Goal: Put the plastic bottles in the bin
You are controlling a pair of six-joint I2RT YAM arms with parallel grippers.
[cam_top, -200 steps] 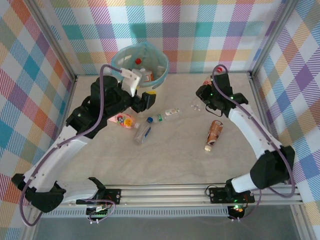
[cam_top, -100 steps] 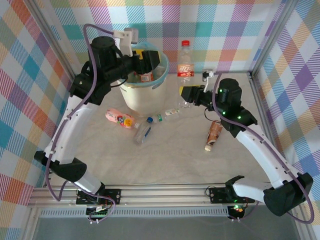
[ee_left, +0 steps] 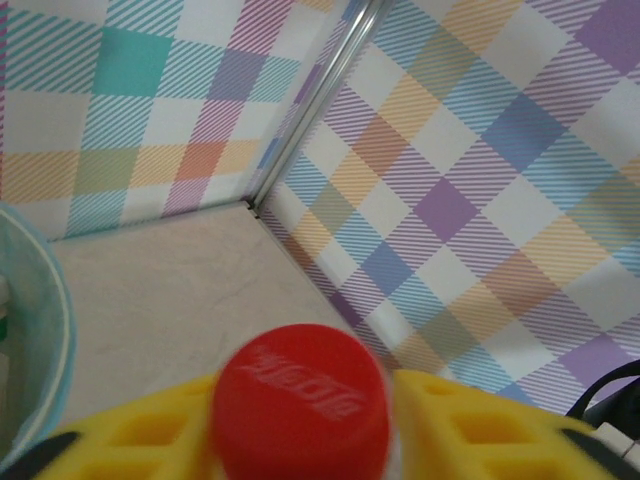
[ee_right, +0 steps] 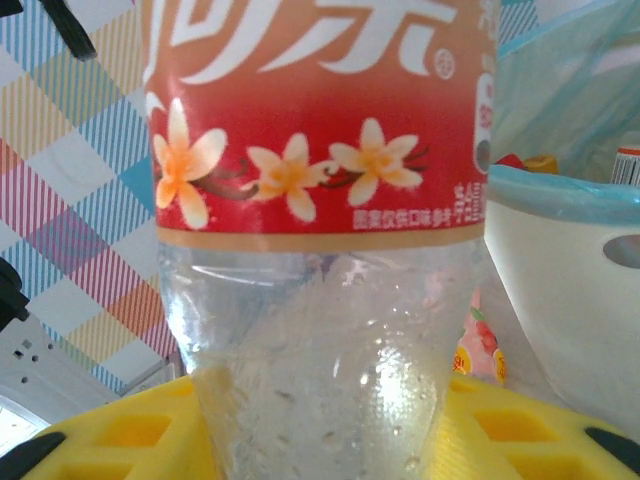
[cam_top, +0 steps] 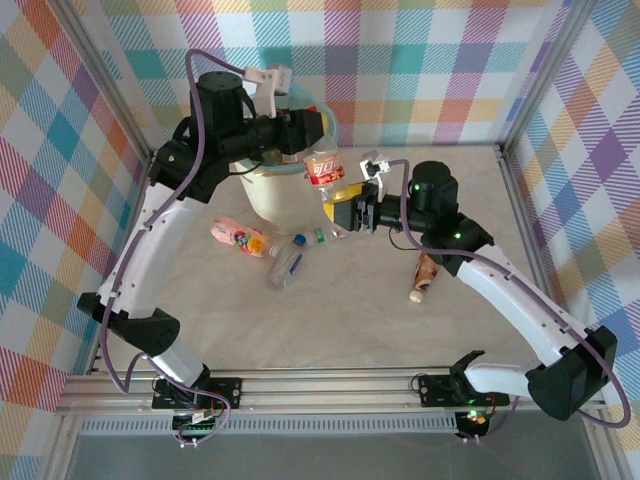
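My right hand (ee_right: 320, 432) grips the red-labelled bottle (ee_right: 320, 200) low down, its top cut off; my left hand (ee_left: 300, 435) seems clenched on its blurred red cap (ee_left: 300, 395).

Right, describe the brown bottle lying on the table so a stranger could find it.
Start from the cream bin at the back of the table, then look right, beside the right arm. The brown bottle lies there alone; the other loose bottles are clear or pink and cluster in front of the bin.

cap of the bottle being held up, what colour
The cap is red, clearest in the left wrist view.
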